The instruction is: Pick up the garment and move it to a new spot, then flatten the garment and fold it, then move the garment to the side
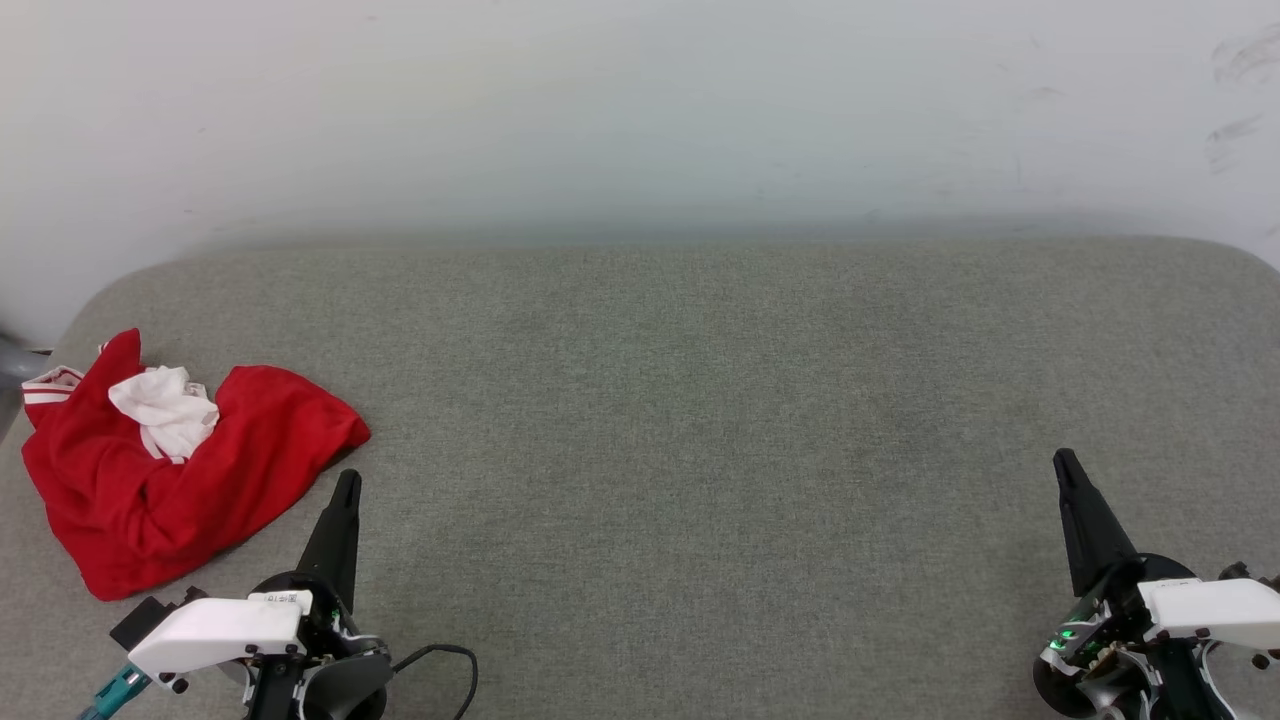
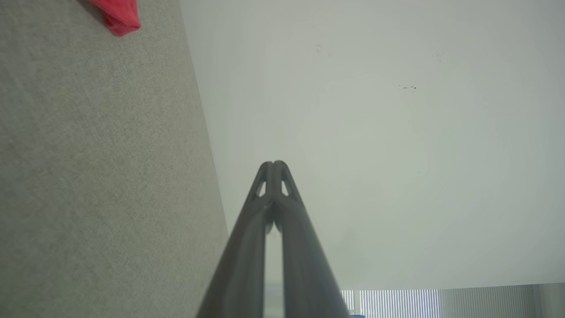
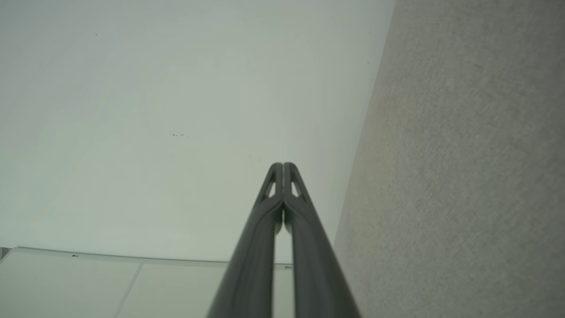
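Two pairs of long dark fingers are pressed together tip to tip, with nothing between them. The left gripper (image 1: 347, 482) is at the lower left of the head view and the right gripper (image 1: 1064, 462) at the lower right, both pointing away from the robot.

Beneath them lies a broad grey-green fabric surface (image 1: 700, 420) with rounded far corners, woven and matte. It ends at a pale wall (image 1: 640, 100) that carries a few dark scuffs near its upper right.

The garment (image 1: 180, 470) sits crumpled near the surface's left edge, just beyond and to the left of the left gripper's tip, not touching it. It is red, with a white bunch and striped trim showing on top. One red corner enters the top left of the left wrist view.

A black cable (image 1: 450, 655) loops beside the left wrist. Vertical blinds (image 2: 397, 302) show at the bottom of the left wrist view.

Both wrists are cut off by the bottom edge of the head view. A grey shape (image 1: 15, 362) at that view's left edge is too cropped to identify, and the garment's folds hide its collar and full outline.
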